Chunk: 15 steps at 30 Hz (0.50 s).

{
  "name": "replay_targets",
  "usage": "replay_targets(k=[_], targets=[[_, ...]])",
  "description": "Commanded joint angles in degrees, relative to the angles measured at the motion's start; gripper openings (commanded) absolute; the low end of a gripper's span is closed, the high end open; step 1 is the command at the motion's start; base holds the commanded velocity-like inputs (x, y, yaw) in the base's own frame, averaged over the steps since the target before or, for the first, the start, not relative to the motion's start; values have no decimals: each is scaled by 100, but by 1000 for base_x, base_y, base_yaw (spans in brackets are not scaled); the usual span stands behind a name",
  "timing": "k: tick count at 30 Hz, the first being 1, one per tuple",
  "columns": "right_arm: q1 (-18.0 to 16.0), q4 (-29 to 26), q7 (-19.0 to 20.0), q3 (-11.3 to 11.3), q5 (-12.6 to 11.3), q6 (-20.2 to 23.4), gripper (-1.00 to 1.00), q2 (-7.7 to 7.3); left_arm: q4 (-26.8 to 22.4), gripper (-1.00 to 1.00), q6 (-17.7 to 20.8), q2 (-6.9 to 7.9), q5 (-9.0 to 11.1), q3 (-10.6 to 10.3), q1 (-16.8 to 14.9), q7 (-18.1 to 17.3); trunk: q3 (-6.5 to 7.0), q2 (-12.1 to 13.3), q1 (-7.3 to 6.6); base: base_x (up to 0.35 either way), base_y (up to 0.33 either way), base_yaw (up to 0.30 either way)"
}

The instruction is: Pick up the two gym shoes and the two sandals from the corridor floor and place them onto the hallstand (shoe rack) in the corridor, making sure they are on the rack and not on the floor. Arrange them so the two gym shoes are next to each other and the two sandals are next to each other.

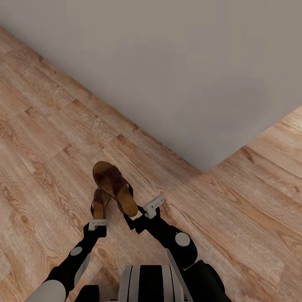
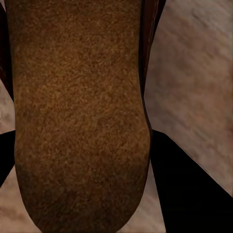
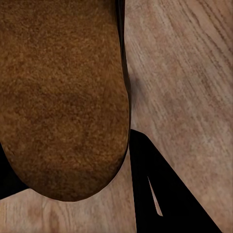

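Two brown sandals hang just above the corridor floor, close in front of me. My left gripper is shut on the heel of the left sandal, whose tan footbed runs between the black fingers. The right sandal has its wide strap up and toe pointing away. My right gripper is shut on its heel, with the footbed beside a dark finger. The two sandals overlap slightly. The gym shoes and the hallstand are out of view.
A plain grey wall stands ahead and forms an outward corner to my front right. Wood-plank floor stretches away on the left and continues past the corner on the right.
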Motion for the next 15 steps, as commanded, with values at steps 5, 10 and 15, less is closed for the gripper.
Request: replay_targets(k=[5, 10, 15], targets=[[-1, -8, 22, -6, 29, 35, -100, 2, -3, -100, -16, 0, -27, 34, -2, -47, -3, -1, -1, 0, 0, 0], [-1, -7, 22, -10, 30, 35, -100, 2, -8, -100, -16, 5, -28, 38, -2, -46, -3, -1, -1, 0, 0, 0], [-1, 13, 22, -7, 31, 35, -100, 2, -4, -100, -9, 37, -29, 37, -2, -52, 42, 2, -6, 0, 0, 0]])
